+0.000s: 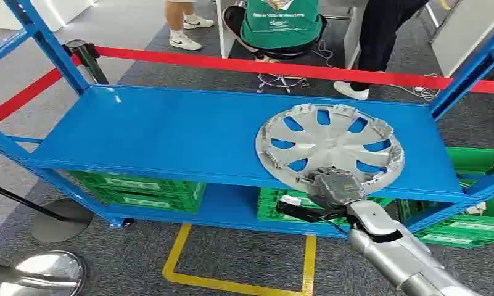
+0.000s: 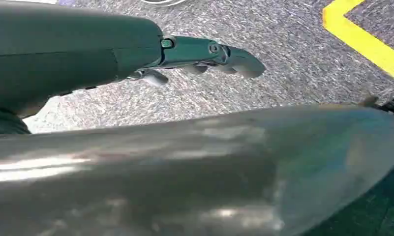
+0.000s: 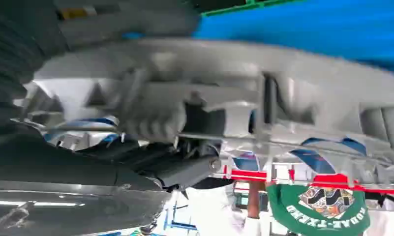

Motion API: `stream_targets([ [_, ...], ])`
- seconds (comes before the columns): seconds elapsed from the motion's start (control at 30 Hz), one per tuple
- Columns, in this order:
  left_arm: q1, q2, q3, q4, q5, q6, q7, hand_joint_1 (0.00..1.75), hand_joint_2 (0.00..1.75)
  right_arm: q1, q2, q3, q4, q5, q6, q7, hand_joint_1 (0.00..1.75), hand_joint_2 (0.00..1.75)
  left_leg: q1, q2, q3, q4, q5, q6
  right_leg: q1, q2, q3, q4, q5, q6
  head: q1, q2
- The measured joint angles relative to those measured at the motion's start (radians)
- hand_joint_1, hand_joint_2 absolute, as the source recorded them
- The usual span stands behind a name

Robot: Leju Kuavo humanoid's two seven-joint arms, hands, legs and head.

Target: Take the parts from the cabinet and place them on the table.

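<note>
**Open shelf to the left, posts at the corners**

The blue shelf (image 1: 170, 132) is left bare on its left half; the right half is taken up by the hubcap (image 1: 330, 145). Access is bounded by slanted blue posts (image 1: 47, 46) at the sides.

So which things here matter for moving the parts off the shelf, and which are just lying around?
Job:
hubcap
blue shelf
right hand, at the hubcap's near rim

Lying about:
green crates
red barrier tape
yellow floor marking

Right robot hand (image 1: 334, 187) reaches forward, gripping; left robot hand (image 2: 204, 56) hangs, fingers loosely extended
</note>
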Motion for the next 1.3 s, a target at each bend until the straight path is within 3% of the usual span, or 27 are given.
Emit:
stream_targets([
  [0.57,0.000,0.001,-0.005,0.000,-0.025,0.058,-0.005,0.00,0.00,0.054,-0.002,0.001,-0.151,-0.013,-0.031,-0.042,1.75,1.75,0.000,0.000,0.000,0.000,0.000,0.000,0.000,0.001,-0.001,0.000,0.000,0.000,0.000,0.000],
  [0.87,-0.002,-0.001,-0.073,0.000,-0.118,0.139,-0.008,0.00,0.00,0.108,-0.002,0.004,-0.271,0.093,-0.179,-0.085,1.75,1.75,0.000,0.000,0.000,0.000,0.000,0.000,0.000,0.000,-0.001,0.000,0.000,0.000,0.000,0.000],
  [0.9,-0.002,-0.002,-0.080,0.000,-0.127,0.149,-0.005,0.00,1.75,0.118,-0.002,0.005,-0.295,0.110,-0.196,-0.090,1.75,1.75,0.000,0.000,0.000,0.000,0.000,0.000,0.000,0.000,-0.001,0.000,0.000,0.000,0.000,0.000],
  [1.13,-0.004,-0.006,-0.113,0.000,-0.143,0.192,0.002,0.00,1.75,0.203,-0.002,0.019,-0.498,0.187,-0.327,-0.106,1.75,1.75,0.000,0.000,-0.001,0.000,0.000,0.000,0.000,0.000,-0.001,0.000,-0.001,-0.001,0.000,0.000],
  [1.3,-0.005,-0.009,-0.119,0.000,-0.143,0.196,0.002,0.00,1.75,0.230,-0.002,0.026,-0.586,0.198,-0.354,-0.118,1.75,1.75,0.000,0.000,-0.001,0.000,0.000,0.000,0.000,0.000,-0.001,0.000,-0.001,-0.001,0.000,0.000],
])
